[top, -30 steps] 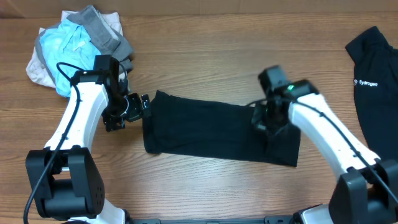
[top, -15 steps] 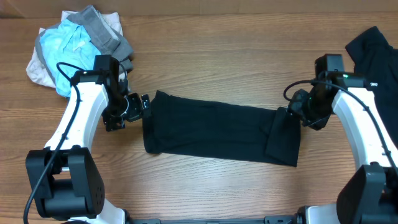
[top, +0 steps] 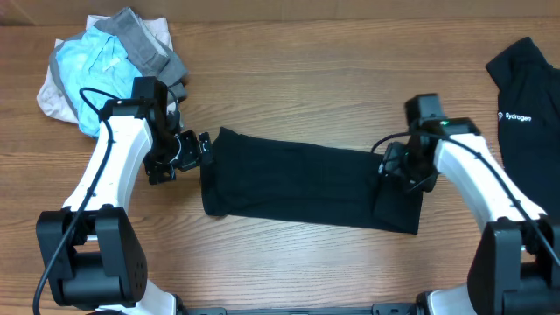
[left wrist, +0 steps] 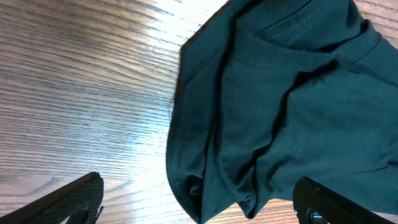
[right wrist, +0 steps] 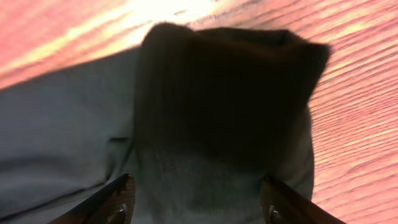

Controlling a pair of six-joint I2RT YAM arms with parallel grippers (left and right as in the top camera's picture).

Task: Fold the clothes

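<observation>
The clothes (top: 297, 179) lie as a long black strip across the middle of the wooden table, with a short flap folded over at the right end. My left gripper (top: 201, 150) stands open at the strip's left end, just off the fabric edge. In the left wrist view the rumpled end of the clothes (left wrist: 280, 93) reaches down between the wide-apart fingers of my left gripper (left wrist: 199, 208). My right gripper (top: 395, 168) hovers over the folded right end. Seen from the right wrist, it (right wrist: 199, 208) is open, its fingers (right wrist: 115, 202) straddling the clothes (right wrist: 217, 93).
A bundle of light-blue, grey and beige cloth (top: 105, 57) sits at the back left. Another black garment with white "Sydrogen" lettering (top: 525, 122) lies at the right edge. Bare wooden table (top: 297, 79) surrounds the strip.
My right gripper opened, swung out to the right off the strip, then came back over its folded right end. The left arm has not moved.
</observation>
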